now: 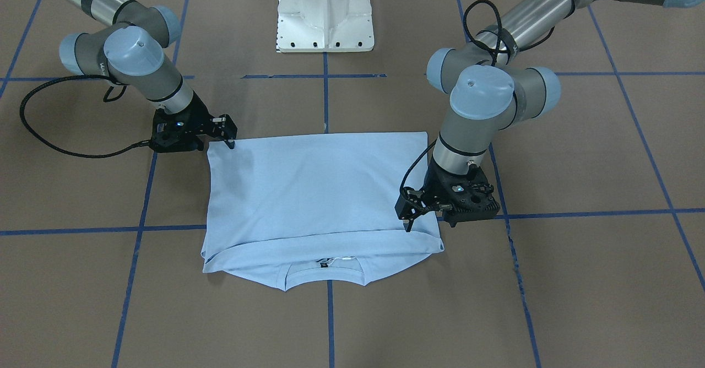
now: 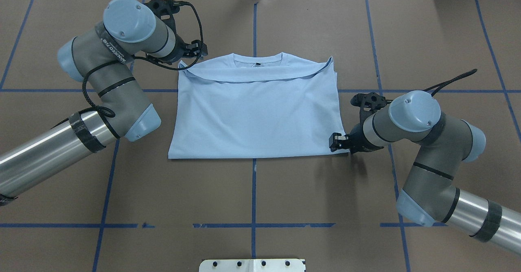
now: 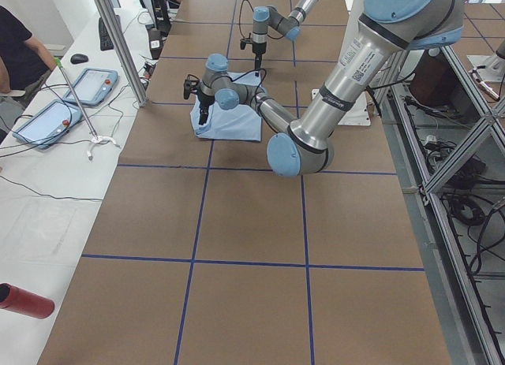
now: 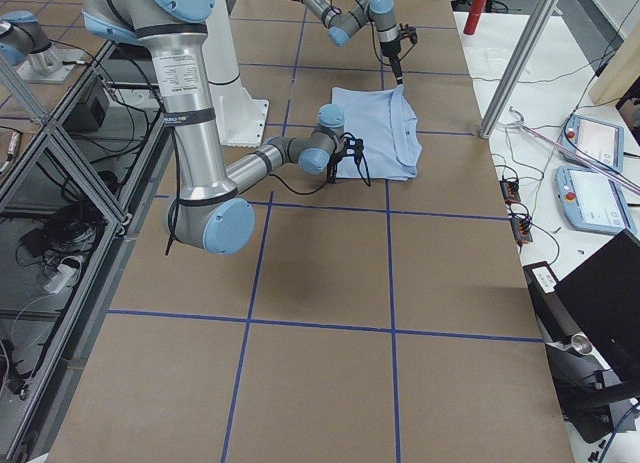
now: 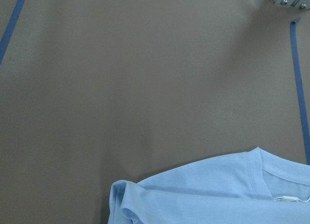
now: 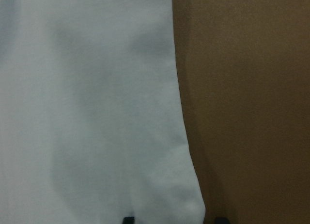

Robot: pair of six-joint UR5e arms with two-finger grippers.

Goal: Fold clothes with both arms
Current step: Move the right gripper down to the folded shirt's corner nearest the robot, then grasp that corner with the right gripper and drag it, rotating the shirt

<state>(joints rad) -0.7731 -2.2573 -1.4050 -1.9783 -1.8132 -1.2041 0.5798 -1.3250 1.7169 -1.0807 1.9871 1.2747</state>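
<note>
Both at T-shirt (image 2: 256, 117) corners: left end effector (image 1: 408, 225) (collar side), right end effector (image 2: 336, 141).

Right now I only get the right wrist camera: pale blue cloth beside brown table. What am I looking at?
Observer: One corner of a light blue T-shirt, folded into a rectangle, with its collar peeking out at the far edge.
Visitor: Where is the other arm?
Observer: The left gripper is at the diagonally opposite corner, on the collar end.
Visitor: Anybody around?
Observer: Yes, the left side view shows part of a person at its edge, well away from the shirt.
</note>
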